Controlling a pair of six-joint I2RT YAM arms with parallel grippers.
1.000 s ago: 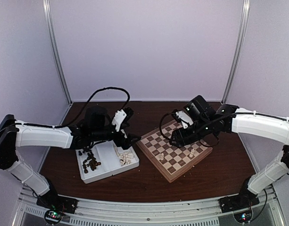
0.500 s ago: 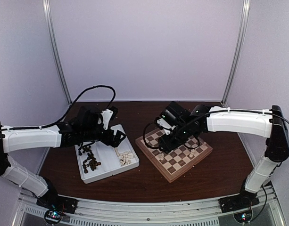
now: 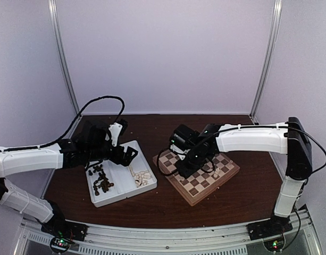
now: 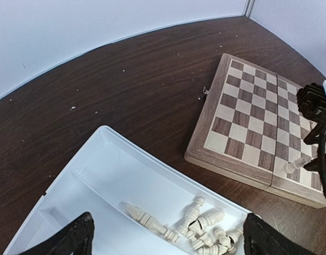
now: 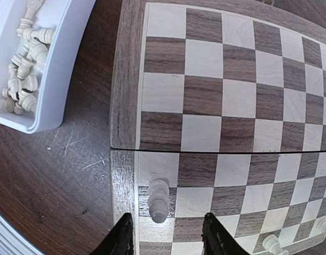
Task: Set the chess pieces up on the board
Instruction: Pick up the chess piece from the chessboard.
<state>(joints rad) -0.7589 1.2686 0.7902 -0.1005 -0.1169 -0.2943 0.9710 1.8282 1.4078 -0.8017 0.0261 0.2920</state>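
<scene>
Left gripper (image 4: 167, 226): jaws spread wide, nothing between them, touching nothing; it hangs above the white two-compartment tray (image 4: 128, 178). Right gripper (image 5: 168, 236): jaws part-way apart, released, gripping nothing. It is low over the board (image 5: 226, 101) near the board's tray-side rim, with one upright cream piece (image 5: 158, 199) just ahead of the gap between its fingers and clear of both. Tray, on the dark table (image 3: 168, 210) just left of the board and apart from it: the left compartment holds a heap of dark brown pieces (image 3: 101, 180); the right compartment holds a loose pile of cream pieces (image 4: 202, 228), lying on their sides. Board: flat on the table, set cornerwise to the arms, mostly bare squares. A few more cream pieces (image 3: 217, 172) stand upright along its near-right side.
</scene>
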